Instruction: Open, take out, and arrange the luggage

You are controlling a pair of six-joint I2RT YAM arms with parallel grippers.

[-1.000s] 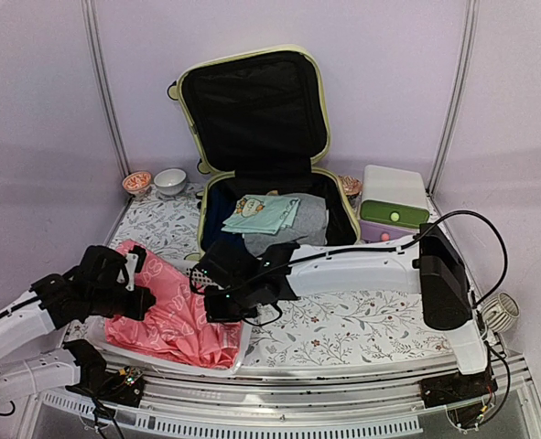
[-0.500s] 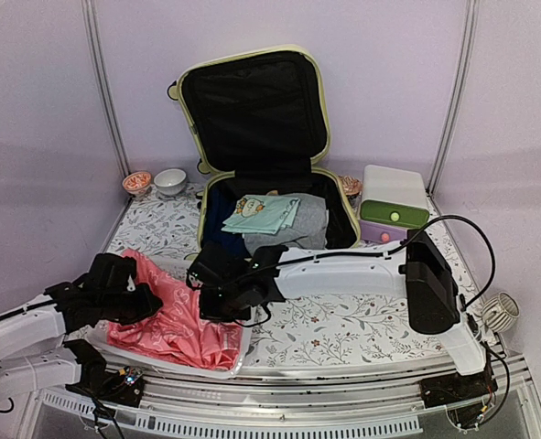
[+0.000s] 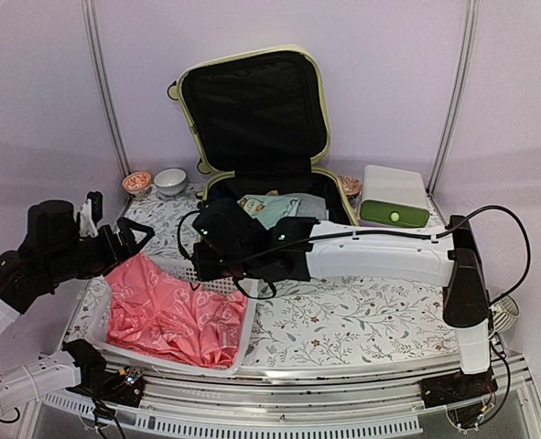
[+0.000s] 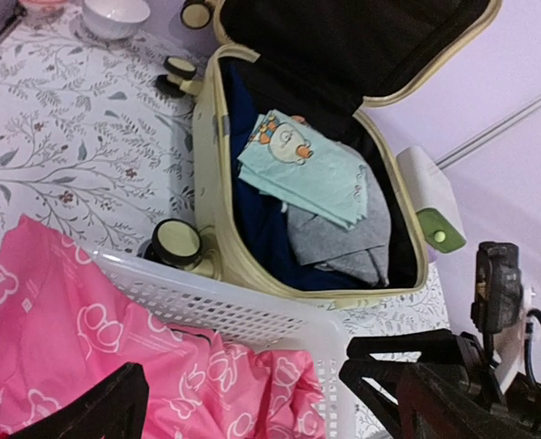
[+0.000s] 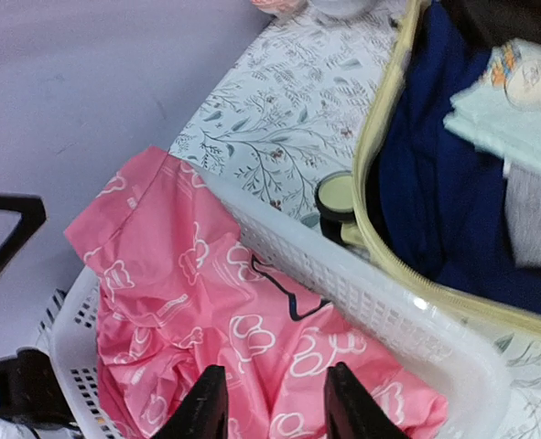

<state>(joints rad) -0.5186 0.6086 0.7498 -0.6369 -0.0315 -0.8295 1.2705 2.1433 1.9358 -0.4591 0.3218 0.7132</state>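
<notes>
Top: luggage [image 3: 252,119] open, lid upright, beyond both grippers. One pink garment [image 3: 169,315] is out, lying in white basket [image 3: 220,286]. Left gripper [image 3: 128,240] spread wide, empty, over basket's left rim.

Left wrist: ahead of jaws, luggage holds mint printed cloth [image 4: 307,169], grey garment [image 4: 343,242], navy garment [image 4: 252,215]; judged yet to unpack and arrange.

Right wrist: right gripper [image 5: 275,375] parted, pinching nothing, pink garment just below.

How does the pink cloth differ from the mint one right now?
The pink cloth lies crumpled in the basket; the mint cloth lies folded flat in the luggage, partly atop a grey garment. The pink cloth carries white prints all over; the mint cloth is plain apart from one cartoon figure. Both are soft fabric items.
</notes>
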